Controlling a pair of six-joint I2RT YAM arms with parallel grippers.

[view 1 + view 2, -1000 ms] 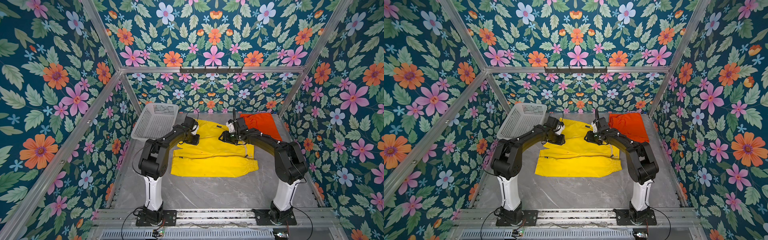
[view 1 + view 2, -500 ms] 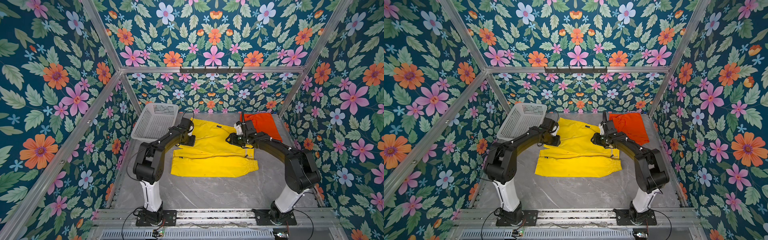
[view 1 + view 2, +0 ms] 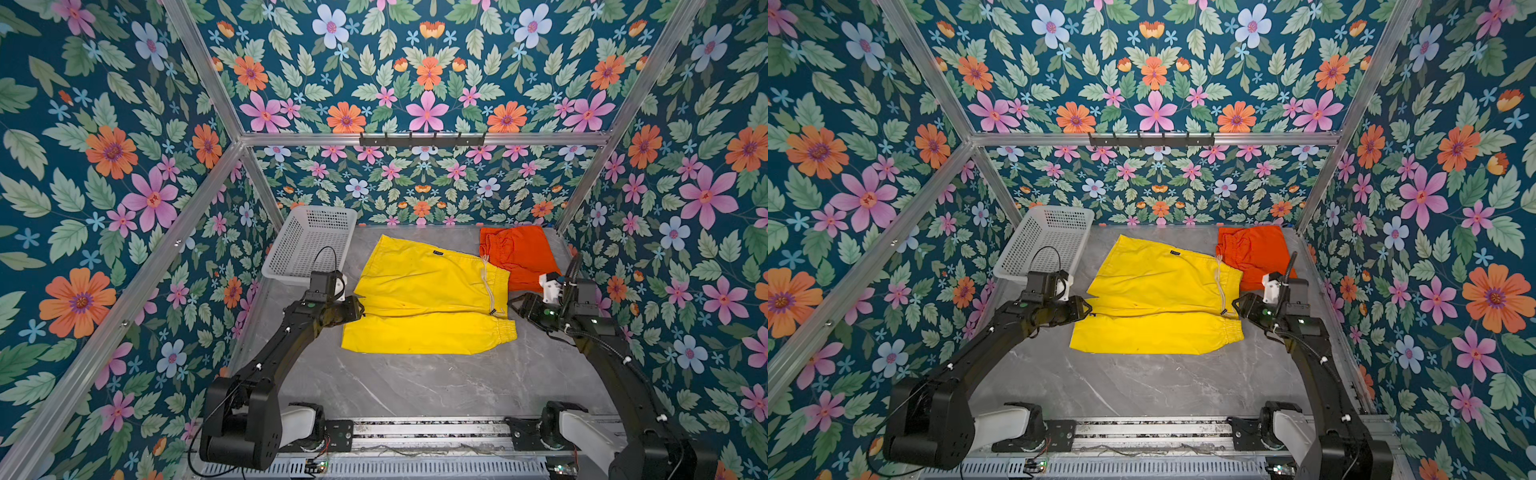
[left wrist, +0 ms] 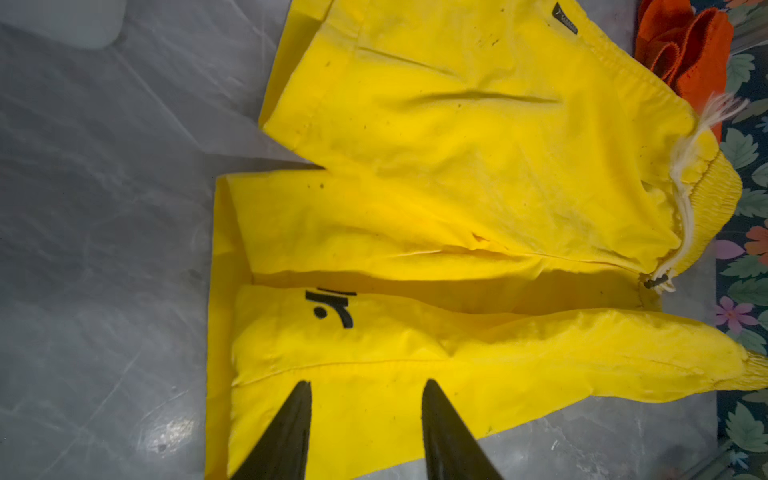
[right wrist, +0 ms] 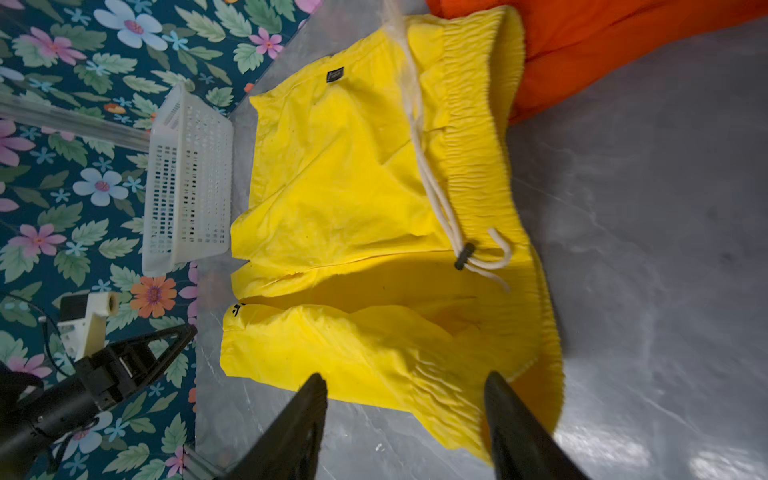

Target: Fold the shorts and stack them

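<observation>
Just black leg logo (image 4: 330,309), unreadable dark tag (image 4: 566,18) on yellow shorts (image 3: 424,299)

L arm (image 3: 286,340) & R arm (image 3: 602,340) reach fwd, low, wrists angled inward. L gripper (image 4: 365,384) jaws apart; R gripper (image 5: 405,376) wider.

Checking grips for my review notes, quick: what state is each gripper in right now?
Left gripper: open, holding nothing, at the leg end of the yellow shorts.
Right gripper: open, holding nothing, at their waistband end.

Grey marble table (image 3: 415,386), yellow shorts (image 3: 428,291), orange shorts (image 3: 519,253), white basket (image 3: 291,232)
</observation>
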